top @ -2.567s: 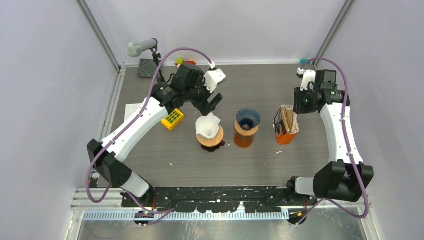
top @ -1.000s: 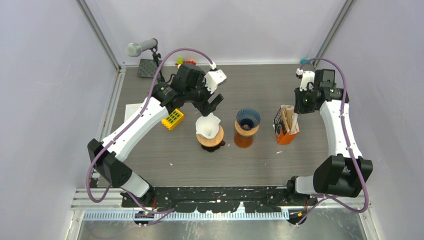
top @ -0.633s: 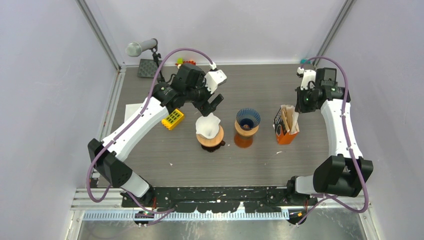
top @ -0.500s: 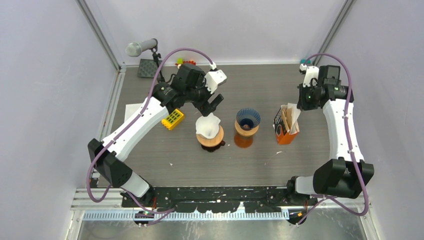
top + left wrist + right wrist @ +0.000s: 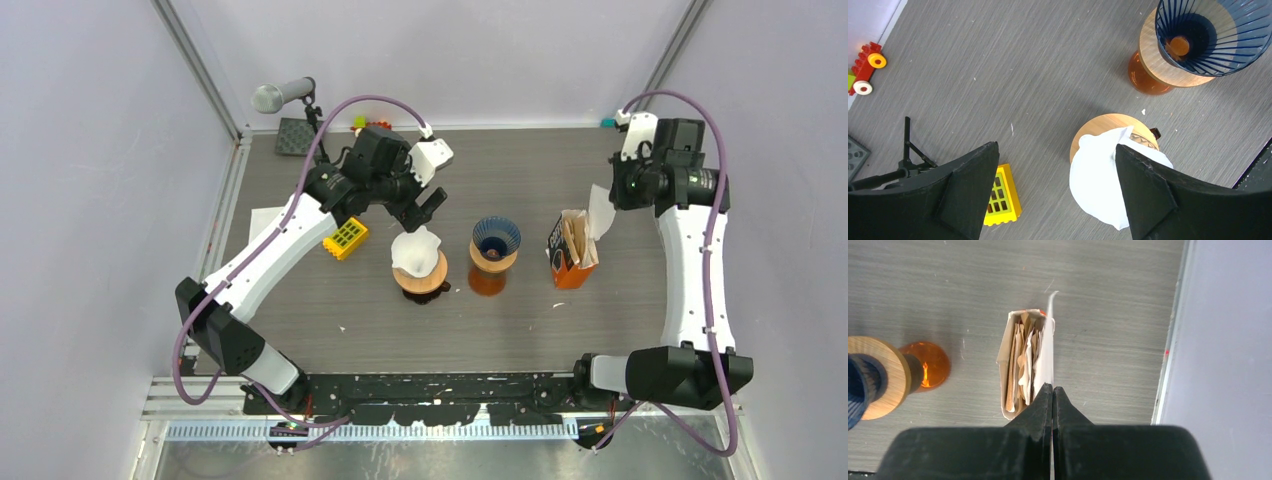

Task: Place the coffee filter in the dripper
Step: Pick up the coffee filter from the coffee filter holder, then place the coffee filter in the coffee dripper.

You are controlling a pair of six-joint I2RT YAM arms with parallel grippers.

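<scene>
1. While the right gripper (image 5: 1052, 388) is pinched shut on one edge of a white paper filter (image 5: 1049, 345), the sheet hangs edge-on below it, over the right wall of the filter box (image 5: 1015, 367). I cannot tell whether its lower end is clear of the box.
2. The filter box stands near the right edge of the tabletop, about midway between the near and far edges, with brown filters packed inside.
3. Judged target: the blue dripper (image 5: 497, 238) at mid-table, just left of the box. It sits on a wooden collar over an amber glass base, and its cone is empty.
4. The left gripper (image 5: 1055, 146) has its jaws wide apart and holds nothing. It hovers above a second dripper (image 5: 1098, 122), left of centre, which carries its own seated filter (image 5: 1098, 185). A yellow block (image 5: 346, 238) lies further toward the left edge.
5. Handling, as a judgement:
   - The paper filter is thin, nearly weightless and limp, so it will crease or tear easily.
   - Pinched at one edge, it can swing and flutter if moved fast.
   - The best hold is at the top rim, as now, so the pointed end goes down first.
6. Risks:
   - The flat-folded sheet may not open and could drape over the rim.
   - The blue dripper looks top-heavy on its glass base, so a nudge could tip it.
</scene>
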